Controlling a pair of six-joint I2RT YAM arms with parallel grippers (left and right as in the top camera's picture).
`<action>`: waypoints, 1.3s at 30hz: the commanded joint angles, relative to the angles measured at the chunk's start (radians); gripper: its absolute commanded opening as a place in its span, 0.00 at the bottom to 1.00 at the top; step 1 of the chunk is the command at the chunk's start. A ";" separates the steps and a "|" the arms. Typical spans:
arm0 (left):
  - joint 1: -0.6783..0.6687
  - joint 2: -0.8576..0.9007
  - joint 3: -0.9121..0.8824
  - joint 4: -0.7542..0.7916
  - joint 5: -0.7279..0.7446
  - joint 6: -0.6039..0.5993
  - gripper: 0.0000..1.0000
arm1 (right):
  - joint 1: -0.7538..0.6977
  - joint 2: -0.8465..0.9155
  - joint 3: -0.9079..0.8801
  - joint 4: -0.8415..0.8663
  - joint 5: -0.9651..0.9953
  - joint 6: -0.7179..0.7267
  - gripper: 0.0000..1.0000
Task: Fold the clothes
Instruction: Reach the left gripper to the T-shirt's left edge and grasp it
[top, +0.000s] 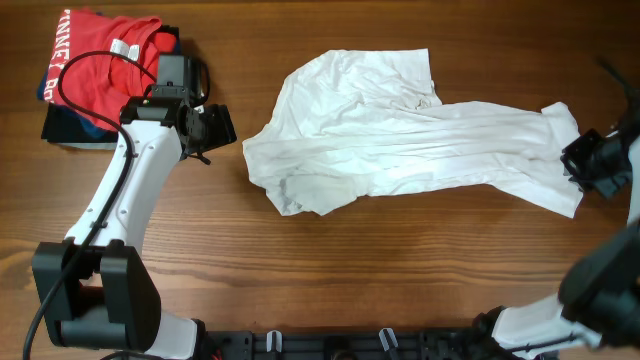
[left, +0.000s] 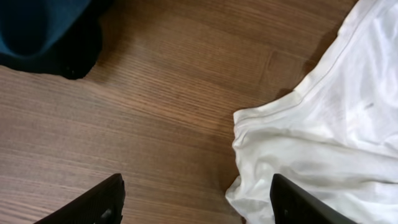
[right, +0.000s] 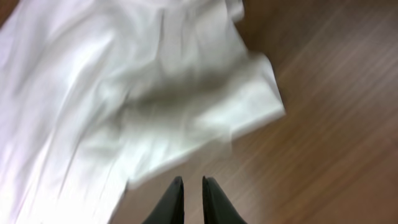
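1. Clothes: the one white T-shirt lies crumpled and unfolded across the middle of the table, stretched out toward your right arm.
2. Left gripper hovers with its jaws wide apart just beside the shirt's left edge, probably lining up a pinch.
3. Right gripper sits at the far hem, its fingers nearly together with no cloth visible between them.
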 joint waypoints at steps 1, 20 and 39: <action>-0.003 -0.002 -0.001 -0.034 0.011 0.005 0.75 | 0.000 -0.080 0.015 -0.109 -0.030 -0.068 0.04; -0.272 0.006 -0.158 0.032 0.254 0.009 0.76 | 0.000 -0.092 0.007 -0.152 -0.132 -0.182 0.28; -0.413 0.172 -0.158 0.215 0.110 -0.207 0.62 | 0.000 -0.092 0.000 -0.137 -0.133 -0.204 0.29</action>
